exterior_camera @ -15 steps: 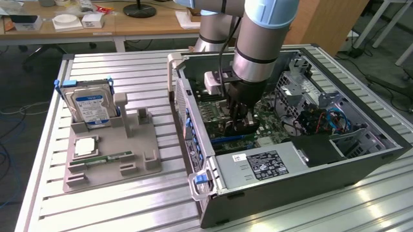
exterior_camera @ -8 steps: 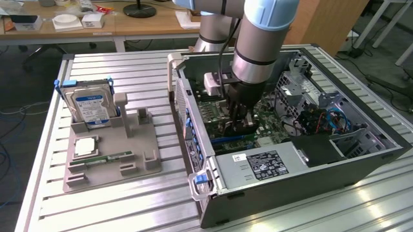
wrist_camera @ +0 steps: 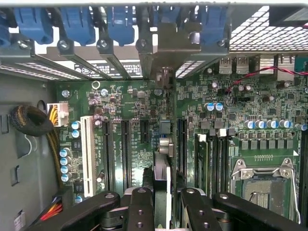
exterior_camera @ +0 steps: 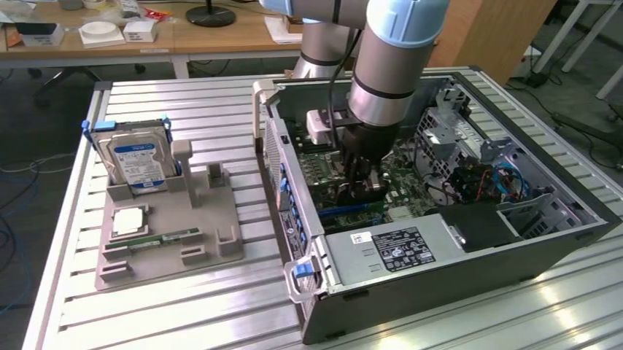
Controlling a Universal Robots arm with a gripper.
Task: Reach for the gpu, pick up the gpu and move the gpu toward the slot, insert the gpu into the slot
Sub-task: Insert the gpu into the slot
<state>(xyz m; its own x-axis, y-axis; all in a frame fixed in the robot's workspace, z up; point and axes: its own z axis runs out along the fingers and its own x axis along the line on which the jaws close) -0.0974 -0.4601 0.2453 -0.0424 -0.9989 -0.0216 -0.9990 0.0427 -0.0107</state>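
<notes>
While lowered inside the case, pincer clamped on gpu: thin, stiff, light, probably fragile; best gripped by upper edge.

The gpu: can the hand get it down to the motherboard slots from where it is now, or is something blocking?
Probably yes. The hand is shut on the gpu, held edge-on inside the open case. In the wrist view the motherboard slots below look bare; the black cable bundle sits off to one side.

A robotics lab: open computer case on slatted aluminium table, cluttered wooden desks behind.
</notes>
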